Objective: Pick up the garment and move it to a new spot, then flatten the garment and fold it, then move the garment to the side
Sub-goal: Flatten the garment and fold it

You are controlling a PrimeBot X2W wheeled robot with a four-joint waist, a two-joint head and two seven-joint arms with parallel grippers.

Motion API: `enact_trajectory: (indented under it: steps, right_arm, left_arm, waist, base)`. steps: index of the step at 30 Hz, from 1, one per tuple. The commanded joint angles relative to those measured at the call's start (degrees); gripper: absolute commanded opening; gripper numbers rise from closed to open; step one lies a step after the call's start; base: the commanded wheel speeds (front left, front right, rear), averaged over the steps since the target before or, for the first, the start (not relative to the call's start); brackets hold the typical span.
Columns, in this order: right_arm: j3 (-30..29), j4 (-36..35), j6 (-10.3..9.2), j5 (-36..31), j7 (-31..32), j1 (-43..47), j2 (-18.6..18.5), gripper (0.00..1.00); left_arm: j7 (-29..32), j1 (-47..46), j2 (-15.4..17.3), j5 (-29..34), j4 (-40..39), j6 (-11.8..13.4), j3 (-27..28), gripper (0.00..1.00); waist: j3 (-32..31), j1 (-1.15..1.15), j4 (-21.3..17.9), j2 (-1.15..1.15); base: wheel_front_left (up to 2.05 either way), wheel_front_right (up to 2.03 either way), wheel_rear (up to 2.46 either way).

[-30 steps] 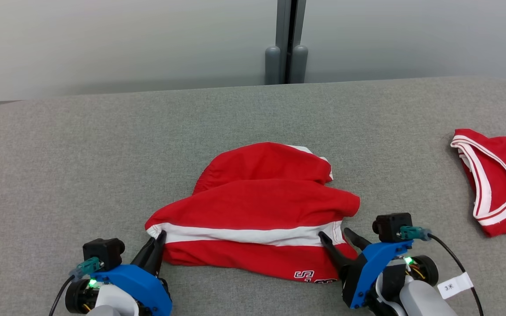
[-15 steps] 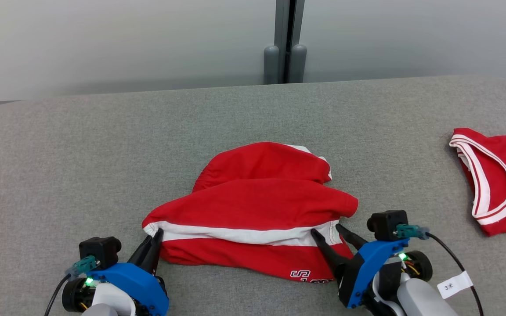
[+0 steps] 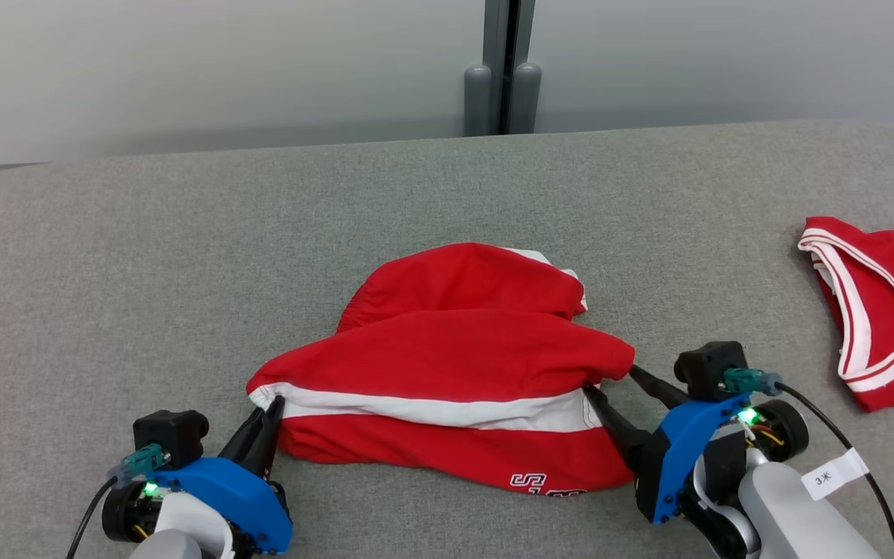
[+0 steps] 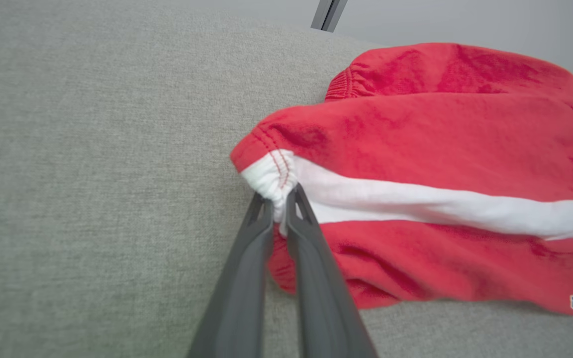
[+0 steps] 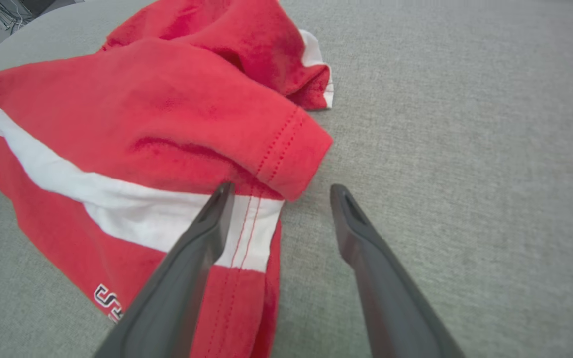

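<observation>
The garment [image 3: 455, 365] is a red pair of shorts with a white band, bunched in the middle of the grey table; it also shows in the left wrist view [image 4: 440, 149] and the right wrist view [image 5: 157, 109]. My left gripper [image 3: 275, 404] is shut on the garment's left corner, pinching the white band [image 4: 280, 196]. My right gripper [image 3: 611, 382] stands open at the garment's right corner, one finger over the white band and the other over bare table [image 5: 281, 191].
A second red garment with white trim [image 3: 881, 310] lies at the table's right edge. The grey table [image 3: 183, 256] stretches wide on the left and behind. A grey wall with a dark post [image 3: 503, 70] stands past the far edge.
The right gripper has moved forward and a little right, up to the garment's right corner. The left gripper keeps its hold. The camera has shifted slightly.
</observation>
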Motion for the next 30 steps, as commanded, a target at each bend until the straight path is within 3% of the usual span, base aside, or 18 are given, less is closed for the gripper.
enact_trajectory:
  steps: [1,8,17,24,25,26,27,30]
  right_arm:
    - [1.4,-0.8,0.03,0.6,0.3,-1.0,-0.8,1.00]
    - [7.4,-4.6,0.03,4.0,-0.2,-2.3,-4.5,1.00]
    - [9.7,-4.9,0.03,5.5,0.2,0.0,-5.6,1.00]
    - [13.1,-2.3,0.02,5.0,-0.4,-4.8,-6.3,1.00]
    - [13.7,-1.5,0.03,5.3,-0.4,-5.4,-6.3,0.89]
    - [14.2,-0.9,0.03,5.5,-0.5,-5.9,-6.3,0.65]
    - [14.5,-0.4,0.02,5.7,-0.6,-6.4,-6.4,0.02]
    - [14.8,-0.4,0.01,6.8,-2.1,-7.0,-6.6,0.00]
  left_arm:
    - [0.1,-1.0,0.5,0.1,-0.4,0.2,0.1,0.00]
    - [0.6,-1.2,1.0,-0.2,-1.3,0.7,0.0,0.00]
    - [0.9,-0.2,1.3,-0.4,-1.9,1.1,-0.3,0.00]
    - [1.2,-0.6,1.7,-0.4,-2.7,1.4,-0.6,0.00]
    - [1.3,-0.9,1.7,-0.3,-2.9,1.4,-0.7,0.00]
    - [1.4,-1.1,1.7,-0.2,-3.0,1.3,-0.9,0.00]
    - [1.4,-1.3,1.6,-0.1,-3.2,1.3,-1.0,0.00]
    - [0.6,-1.6,1.5,0.0,-3.7,1.2,-1.3,0.00]
  waist:
    - [0.2,-0.01,0.1,0.00]
    - [0.9,-0.01,0.3,0.00]
    - [0.2,-0.01,0.7,0.00]
    - [0.8,-0.01,1.1,0.00]
    - [1.0,-0.01,1.3,0.00]
    - [1.1,-0.01,1.5,0.00]
    - [1.2,-0.01,1.7,0.00]
    - [1.1,-0.01,2.2,0.00]
  base:
    - [0.00,0.00,0.00]
    - [0.00,0.00,0.00]
    - [0.00,0.00,0.00]
    - [0.00,0.00,0.00]
    - [0.00,0.00,0.00]
    - [0.00,0.00,0.00]
    - [0.00,0.00,0.00]
    - [0.00,0.00,0.00]
